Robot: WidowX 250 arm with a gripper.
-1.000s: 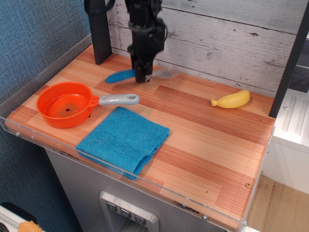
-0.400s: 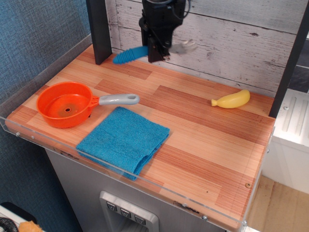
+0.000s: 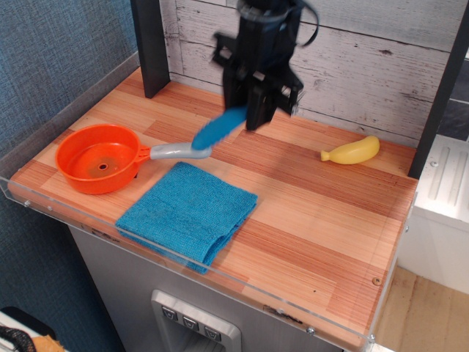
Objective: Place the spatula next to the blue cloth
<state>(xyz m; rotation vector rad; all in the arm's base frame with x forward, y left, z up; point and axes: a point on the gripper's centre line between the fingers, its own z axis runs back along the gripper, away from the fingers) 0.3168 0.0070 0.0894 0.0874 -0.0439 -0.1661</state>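
I'm looking down on a striped wooden tabletop (image 3: pixel 308 213) edged with clear plastic (image 3: pixel 183 258). Behind it runs a whitewashed plank wall (image 3: pixel 381 59) with a dark post (image 3: pixel 150 48), and a blue textured wall (image 3: pixel 51 51) stands at the left. Pale wood floor (image 3: pixel 421 315) shows at the lower right.

On my counter (image 3: pixel 315 213), a striped wooden top with a clear plastic lip along its front and left edges, an orange pan (image 3: pixel 99 158) sits near the left side, its grey handle (image 3: pixel 179 151) pointing right. A yellow banana (image 3: pixel 352 151) lies well apart from it, near the back right. Behind runs a whitewashed plank wall (image 3: pixel 366 59), with a dark post (image 3: pixel 150 44) standing at the back left corner
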